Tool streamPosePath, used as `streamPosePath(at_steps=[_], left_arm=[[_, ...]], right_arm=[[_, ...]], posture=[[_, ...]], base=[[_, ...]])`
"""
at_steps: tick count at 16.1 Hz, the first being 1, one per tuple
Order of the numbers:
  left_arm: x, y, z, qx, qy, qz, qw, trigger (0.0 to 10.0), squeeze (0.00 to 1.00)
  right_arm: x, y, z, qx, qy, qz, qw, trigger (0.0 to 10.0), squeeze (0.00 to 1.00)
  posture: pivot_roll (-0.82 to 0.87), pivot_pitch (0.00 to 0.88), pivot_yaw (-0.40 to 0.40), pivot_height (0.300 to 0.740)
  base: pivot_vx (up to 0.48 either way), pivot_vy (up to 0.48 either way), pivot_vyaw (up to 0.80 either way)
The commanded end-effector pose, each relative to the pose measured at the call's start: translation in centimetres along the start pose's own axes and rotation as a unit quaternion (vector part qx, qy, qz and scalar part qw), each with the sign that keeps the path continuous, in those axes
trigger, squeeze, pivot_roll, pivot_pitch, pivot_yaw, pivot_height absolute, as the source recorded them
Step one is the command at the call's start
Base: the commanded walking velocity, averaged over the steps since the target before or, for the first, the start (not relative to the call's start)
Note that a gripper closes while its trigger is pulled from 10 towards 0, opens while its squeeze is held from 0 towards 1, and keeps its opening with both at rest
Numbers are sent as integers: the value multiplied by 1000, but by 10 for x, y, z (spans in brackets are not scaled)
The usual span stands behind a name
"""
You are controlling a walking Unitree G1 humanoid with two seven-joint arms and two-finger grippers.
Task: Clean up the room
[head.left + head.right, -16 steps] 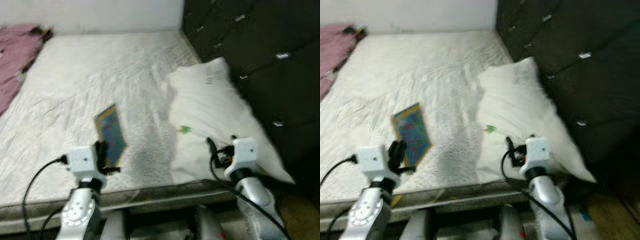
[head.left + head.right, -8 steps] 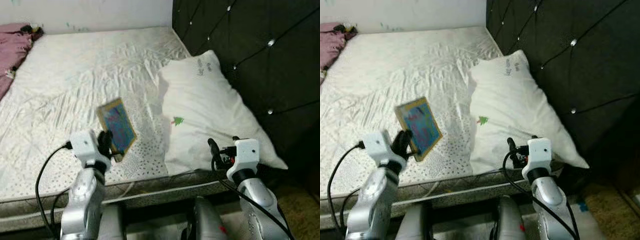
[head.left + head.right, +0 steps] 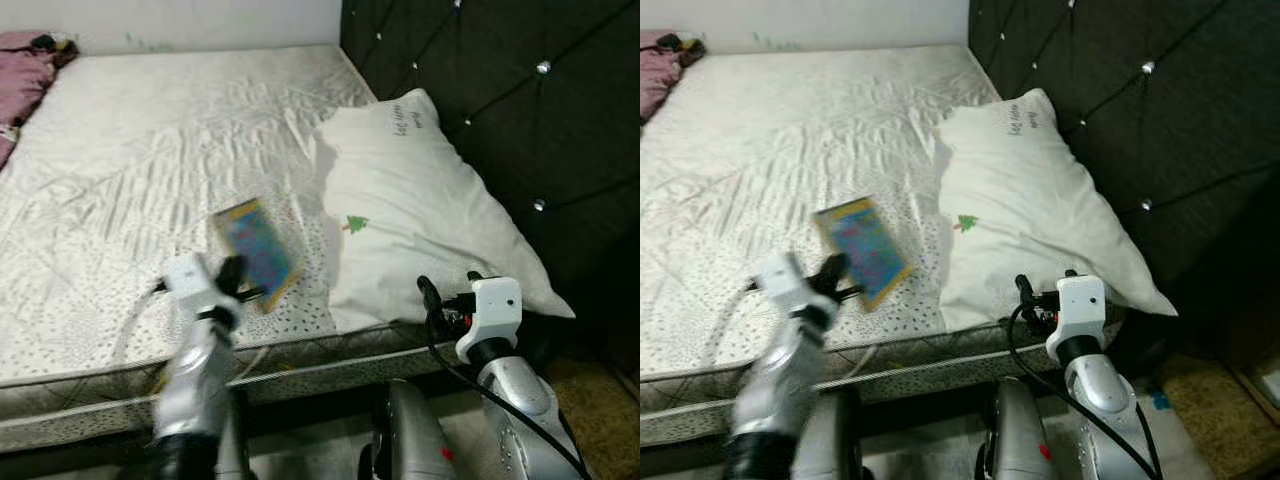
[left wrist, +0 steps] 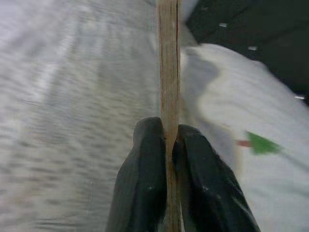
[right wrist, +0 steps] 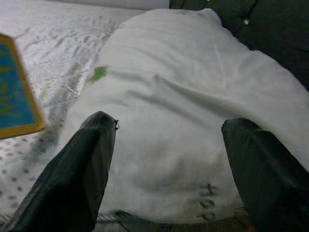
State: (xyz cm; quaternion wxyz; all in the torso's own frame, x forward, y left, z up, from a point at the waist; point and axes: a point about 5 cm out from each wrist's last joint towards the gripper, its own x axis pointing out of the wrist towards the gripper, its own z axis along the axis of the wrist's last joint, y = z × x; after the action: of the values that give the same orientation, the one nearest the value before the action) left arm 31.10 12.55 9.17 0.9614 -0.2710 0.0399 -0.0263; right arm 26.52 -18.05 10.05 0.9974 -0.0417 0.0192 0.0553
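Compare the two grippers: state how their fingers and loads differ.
The left gripper has its fingers pressed shut on the thin edge of the colourful book, held over the mattress; the right gripper has its fingers spread wide with nothing between them. The left is blurred in the head views; the right looks sharp, near the white pillow. Both have black fingers.

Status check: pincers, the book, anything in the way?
Left pincer shut on book, above mattress edge. Right pincer open, empty, facing pillow. Nothing blocking.
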Motion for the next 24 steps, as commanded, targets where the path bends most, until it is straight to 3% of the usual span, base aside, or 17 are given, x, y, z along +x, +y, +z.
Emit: streamPosePath(at_steps=[1,3,7,13,18,19,22,24], left_arm=[[5,-9,6,-13,-24,-25,999,10000,0],[14,-11,3,-41,-23,-38,998,10000,0],[23,12,-18,-136,-13,51,989,10000,0],[22,21,-32,-129,-4,110,986,10000,0],[29,37,-16,-153,-33,129,979,10000,0],[31,39,-16,-194,-23,134,972,10000,0],[38,32,-16,-251,-7,124,960,10000,0],[46,24,-6,-282,-28,112,952,10000,0]], right_arm=[[-2,-8,4,-11,-3,-7,1000,10000,0],[-5,-16,6,-21,-2,-12,1000,10000,0],[-9,-24,14,-43,-6,-14,999,10000,0],[-12,-34,18,-60,-5,-20,998,10000,0],[-15,-30,18,-65,-8,-18,998,10000,0],[-15,-31,18,-66,-8,-18,998,10000,0],[-13,-31,22,-70,-13,-19,997,10000,0],[-13,-33,25,-74,-18,-22,997,10000,0]], posture=[[-67,91,-17,539],[-97,93,-24,539],[-159,97,-32,539],[-178,93,-39,539],[-190,90,-30,539],[-195,89,-31,539],[-202,90,-31,539],[-224,91,-25,539]], base=[[0,0,0],[0,0,0],[0,0,0],[0,0,0],[0,0,0],[0,0,0],[0,0,0],[0,0,0]])
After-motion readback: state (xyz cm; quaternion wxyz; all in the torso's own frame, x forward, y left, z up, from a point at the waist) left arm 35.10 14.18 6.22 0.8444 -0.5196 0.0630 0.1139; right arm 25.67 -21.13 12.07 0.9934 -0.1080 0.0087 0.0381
